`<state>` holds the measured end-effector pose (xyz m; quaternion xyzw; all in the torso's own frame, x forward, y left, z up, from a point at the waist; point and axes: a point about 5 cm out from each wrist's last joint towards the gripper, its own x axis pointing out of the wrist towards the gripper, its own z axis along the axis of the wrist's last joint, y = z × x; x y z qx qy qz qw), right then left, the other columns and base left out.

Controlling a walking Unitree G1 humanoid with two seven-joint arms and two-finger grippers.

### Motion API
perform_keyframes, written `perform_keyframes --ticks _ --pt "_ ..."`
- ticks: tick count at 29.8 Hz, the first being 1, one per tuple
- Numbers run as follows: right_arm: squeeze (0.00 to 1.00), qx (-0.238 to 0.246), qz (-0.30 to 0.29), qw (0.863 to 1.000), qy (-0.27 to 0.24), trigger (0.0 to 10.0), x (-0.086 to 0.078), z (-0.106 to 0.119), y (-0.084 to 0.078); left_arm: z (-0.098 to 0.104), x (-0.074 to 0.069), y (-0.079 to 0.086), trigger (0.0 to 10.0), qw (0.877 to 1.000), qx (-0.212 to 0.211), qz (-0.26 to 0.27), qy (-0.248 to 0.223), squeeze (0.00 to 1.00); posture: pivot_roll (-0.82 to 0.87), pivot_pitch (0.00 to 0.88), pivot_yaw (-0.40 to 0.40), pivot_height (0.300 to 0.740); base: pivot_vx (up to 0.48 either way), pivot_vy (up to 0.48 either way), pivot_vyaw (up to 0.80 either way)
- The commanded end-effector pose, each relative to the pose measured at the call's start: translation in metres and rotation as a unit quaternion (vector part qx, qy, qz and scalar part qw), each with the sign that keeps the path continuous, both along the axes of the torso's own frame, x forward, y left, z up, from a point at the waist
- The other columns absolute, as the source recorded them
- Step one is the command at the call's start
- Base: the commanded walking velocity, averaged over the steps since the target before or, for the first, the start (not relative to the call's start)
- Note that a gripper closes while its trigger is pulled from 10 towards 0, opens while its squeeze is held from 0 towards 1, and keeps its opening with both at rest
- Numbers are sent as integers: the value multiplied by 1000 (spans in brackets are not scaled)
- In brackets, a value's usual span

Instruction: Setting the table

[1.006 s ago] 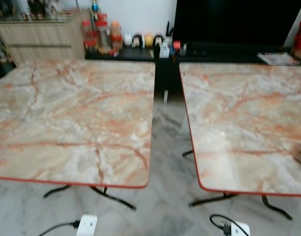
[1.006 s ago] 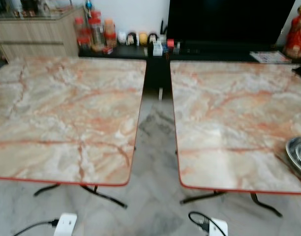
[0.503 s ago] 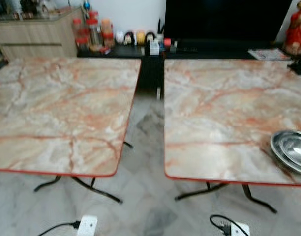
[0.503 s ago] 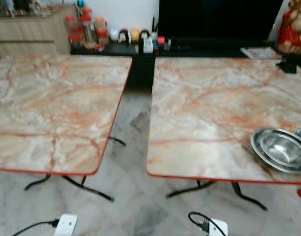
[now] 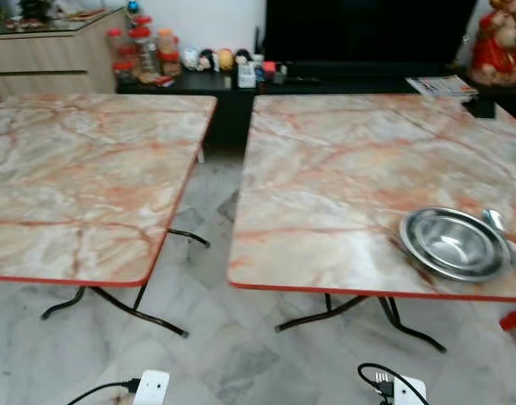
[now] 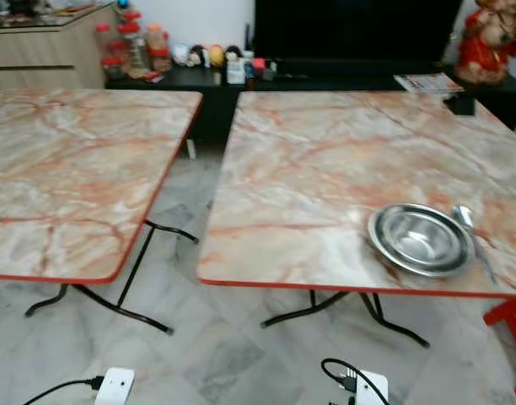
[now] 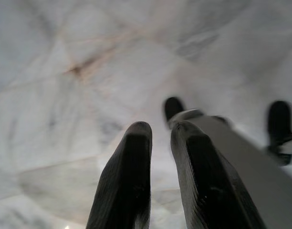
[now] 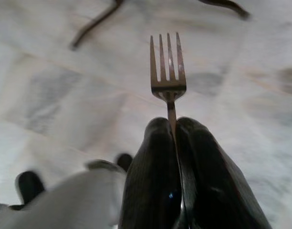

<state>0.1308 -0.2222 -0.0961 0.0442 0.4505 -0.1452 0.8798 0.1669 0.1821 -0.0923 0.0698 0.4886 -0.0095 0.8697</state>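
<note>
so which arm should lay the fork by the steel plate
Right: the right gripper already pinches the fork, and the steel plate lies on the robot's right. The left gripper holds nothing.

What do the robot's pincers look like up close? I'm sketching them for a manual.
Each pincer has two long black fingers with rounded tips and a faintly ribbed, matte surface: the left pincer and the right pincer look alike. No cables or markings are visible on them.

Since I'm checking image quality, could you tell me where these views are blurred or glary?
Eye views: fairly sharp, soft sheen on the right table and steel bowl. Right wrist view: fork sharp, floor behind soft. Left wrist view: left gripper fairly sharp, floor blurred.
</note>
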Motion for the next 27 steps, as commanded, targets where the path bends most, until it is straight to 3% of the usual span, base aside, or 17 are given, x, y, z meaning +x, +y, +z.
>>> perform_keyframes --ticks 1,13,27 --pt "0 5 -5 1000 -20 10000 8 3 2 0 -1 8 10000 1000 7 5 1 0 -83 0 3 740 0 -311 0" --pt "0 0 -13 1000 -22 10000 11 5 -2 2 4 6 10000 1000 4 3 -3 0 -96 0 4 740 0 -314 0" --pt "0 -2 -23 999 -23 10000 8 5 -6 0 -1 5 10000 1000 3 3 1 0 -98 0 4 740 0 -312 0"
